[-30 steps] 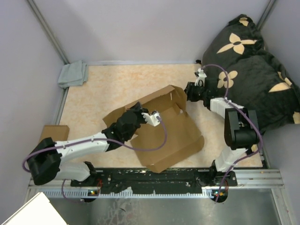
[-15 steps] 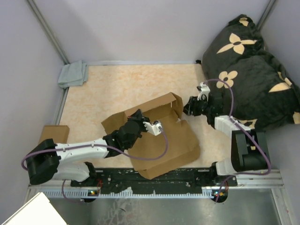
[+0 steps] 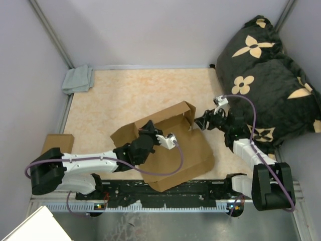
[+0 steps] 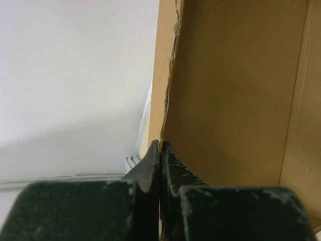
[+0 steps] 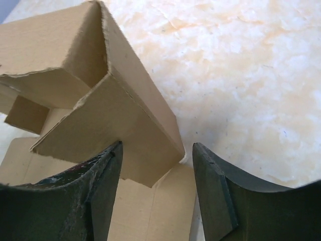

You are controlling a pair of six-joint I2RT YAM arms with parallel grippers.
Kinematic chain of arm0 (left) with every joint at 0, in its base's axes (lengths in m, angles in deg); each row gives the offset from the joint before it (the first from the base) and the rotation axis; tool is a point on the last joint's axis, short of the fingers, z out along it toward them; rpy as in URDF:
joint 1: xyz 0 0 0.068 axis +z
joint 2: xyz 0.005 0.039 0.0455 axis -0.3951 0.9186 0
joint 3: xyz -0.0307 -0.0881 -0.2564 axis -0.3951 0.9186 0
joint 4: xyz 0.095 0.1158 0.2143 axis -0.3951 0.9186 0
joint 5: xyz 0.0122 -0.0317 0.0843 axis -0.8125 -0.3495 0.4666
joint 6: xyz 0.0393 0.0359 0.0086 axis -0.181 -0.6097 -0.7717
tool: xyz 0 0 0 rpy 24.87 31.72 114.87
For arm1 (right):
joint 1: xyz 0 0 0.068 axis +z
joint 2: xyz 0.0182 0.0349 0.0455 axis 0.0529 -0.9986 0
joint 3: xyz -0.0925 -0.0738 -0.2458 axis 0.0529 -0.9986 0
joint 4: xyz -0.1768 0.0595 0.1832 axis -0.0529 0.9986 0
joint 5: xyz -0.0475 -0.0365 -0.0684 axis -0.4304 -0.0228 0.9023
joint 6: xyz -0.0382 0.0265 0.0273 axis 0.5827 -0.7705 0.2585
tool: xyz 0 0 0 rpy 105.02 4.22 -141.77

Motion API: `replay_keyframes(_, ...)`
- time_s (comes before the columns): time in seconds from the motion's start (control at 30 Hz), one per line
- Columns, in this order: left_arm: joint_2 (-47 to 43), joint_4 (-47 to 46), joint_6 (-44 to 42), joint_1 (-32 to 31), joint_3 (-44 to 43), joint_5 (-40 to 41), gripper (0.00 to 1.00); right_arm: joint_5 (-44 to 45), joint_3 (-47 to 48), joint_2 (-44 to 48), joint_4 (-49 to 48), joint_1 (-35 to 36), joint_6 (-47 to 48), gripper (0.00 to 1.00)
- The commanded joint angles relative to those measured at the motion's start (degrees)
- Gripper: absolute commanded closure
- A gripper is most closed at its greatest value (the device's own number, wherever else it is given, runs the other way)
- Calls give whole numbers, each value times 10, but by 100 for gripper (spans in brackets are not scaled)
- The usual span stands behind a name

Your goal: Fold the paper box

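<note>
Brown box [image 3: 175,150] sits mid table [image 3: 125,90], half folded, back wall [image 4: 225,90] up. Left gripper [image 4: 160,145] pinched tight on wall edge. Right gripper [image 5: 158,145] spread wide, flap [image 5: 115,130] just ahead of fingertips, not squeezed. Risk: loose flap springs open, or thin edge slips from pinch, wall flops down

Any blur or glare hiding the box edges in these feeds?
Top external: evenly lit, sharp, no glare on the paper box. Left wrist: left hand dark and soft up close, cardboard edge readable. Right wrist: right hand shadowed, flaps crisp, table bright, not washed out.
</note>
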Motion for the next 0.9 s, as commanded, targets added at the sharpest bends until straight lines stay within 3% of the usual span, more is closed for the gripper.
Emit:
replay_keyframes(0.0, -6, 42, 35, -7, 5, -7, 100, -75, -15, -8, -118, 4, -9, 41)
replay_keyframes(0.2, 2, 46, 36, -12, 1, -16, 100, -100, -11, -52, -196, 23, -12, 40)
replay_keyframes(0.5, 16, 44, 35, -15, 0, -16, 100, -40, -11, -89, -221, 77, 10, 46)
replay_keyframes(0.87, 28, 44, 42, -21, -1, -14, 100, 108, -39, -94, -263, 128, -3, 78)
